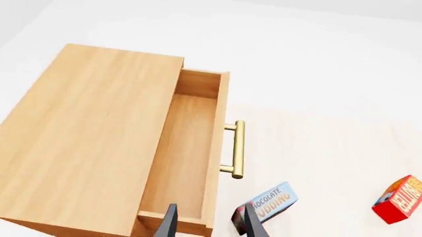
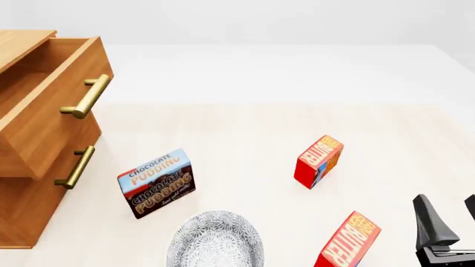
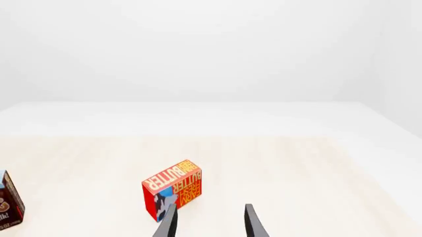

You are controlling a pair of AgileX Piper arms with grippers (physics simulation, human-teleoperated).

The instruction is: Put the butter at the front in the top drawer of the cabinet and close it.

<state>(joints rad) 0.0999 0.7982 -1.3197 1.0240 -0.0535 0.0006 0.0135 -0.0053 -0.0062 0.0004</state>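
Two red butter cartons stand on the table. The butter at the front point(image 2: 349, 243) is near the table's front edge, and the other carton point(image 2: 319, 161) is farther back. My right gripper point(image 2: 449, 214) is open, to the right of the front butter and apart from it. In the right wrist view the right gripper point(image 3: 211, 224) points past one butter carton point(image 3: 173, 189). The cabinet point(image 2: 22, 211) stands at the left with its top drawer point(image 2: 44, 111) pulled out. The drawer point(image 1: 185, 148) holds nothing. My left gripper point(image 1: 211, 227) is open, above the drawer's front.
A chocolate pudding box point(image 2: 157, 182) stands in front of the cabinet, and it also shows from the left wrist point(image 1: 270, 205). A patterned grey plate point(image 2: 215, 240) lies at the front edge. The lower drawer point(image 2: 44, 189) is shut. A butter carton point(image 1: 399, 199) shows beyond the pudding box.
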